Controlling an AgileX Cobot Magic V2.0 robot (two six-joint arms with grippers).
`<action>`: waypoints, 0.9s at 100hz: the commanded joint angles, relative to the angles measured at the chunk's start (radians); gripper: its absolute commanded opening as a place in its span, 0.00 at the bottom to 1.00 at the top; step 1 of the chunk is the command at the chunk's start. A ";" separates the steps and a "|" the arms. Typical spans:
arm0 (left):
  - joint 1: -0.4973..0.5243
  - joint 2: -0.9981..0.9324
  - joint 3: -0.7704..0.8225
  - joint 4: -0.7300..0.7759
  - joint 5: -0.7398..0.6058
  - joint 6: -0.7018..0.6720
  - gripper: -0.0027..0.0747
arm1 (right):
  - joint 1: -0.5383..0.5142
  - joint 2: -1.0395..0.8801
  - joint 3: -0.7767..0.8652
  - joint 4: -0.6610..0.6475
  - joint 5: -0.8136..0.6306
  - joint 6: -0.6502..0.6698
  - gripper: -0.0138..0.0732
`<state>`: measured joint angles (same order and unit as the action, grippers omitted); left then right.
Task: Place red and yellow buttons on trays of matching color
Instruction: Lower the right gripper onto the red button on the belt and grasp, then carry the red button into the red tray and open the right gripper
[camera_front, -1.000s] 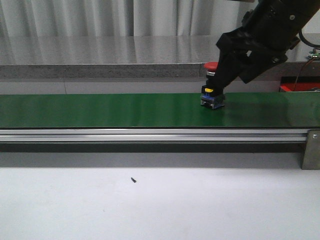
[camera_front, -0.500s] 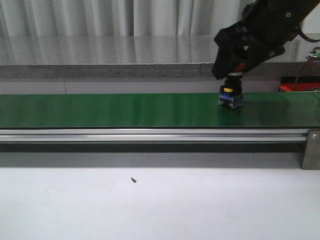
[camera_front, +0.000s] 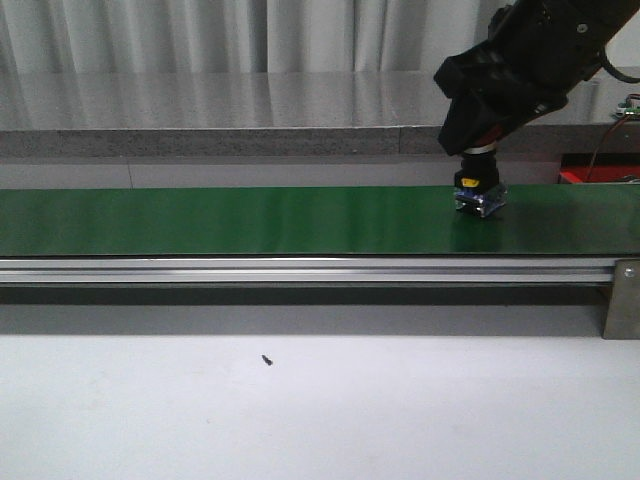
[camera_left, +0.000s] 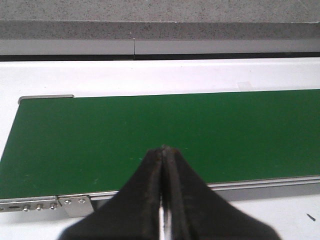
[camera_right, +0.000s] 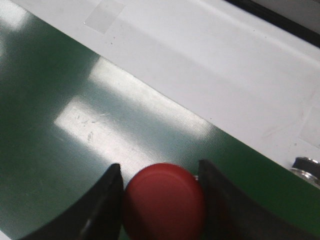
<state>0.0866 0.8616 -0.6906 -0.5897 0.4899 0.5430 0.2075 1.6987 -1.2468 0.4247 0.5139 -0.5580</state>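
The green belt runs the full width of the white counter, and the job looks barely started: no button sits on any tray. A red edge at the far right of the front view may be the red tray, but too little shows to be sure; no yellow tray is visible.

One belt, one button in sight. The right tool stands over the belt's right end, its two fingers pinching the red button by the sides of its cap. In the front view the button's base rests on or just above the belt; I cannot tell which. By my reading, lifting and carrying to the red tray are left, and every yellow button too.

The left tool hangs above the belt's other end, fingers pressed together on nothing.

One small dark speck lies on the counter.
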 joint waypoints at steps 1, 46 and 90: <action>-0.004 -0.011 -0.026 -0.030 -0.041 0.000 0.01 | -0.043 -0.050 -0.058 0.013 0.003 0.016 0.44; -0.004 -0.011 -0.026 -0.030 -0.038 0.000 0.01 | -0.427 -0.094 -0.234 0.072 0.174 0.028 0.44; -0.004 -0.011 -0.026 -0.030 -0.067 0.000 0.01 | -0.756 0.027 -0.239 0.334 0.149 -0.135 0.44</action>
<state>0.0866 0.8616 -0.6906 -0.5897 0.4875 0.5430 -0.5106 1.7334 -1.4532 0.6475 0.7114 -0.6369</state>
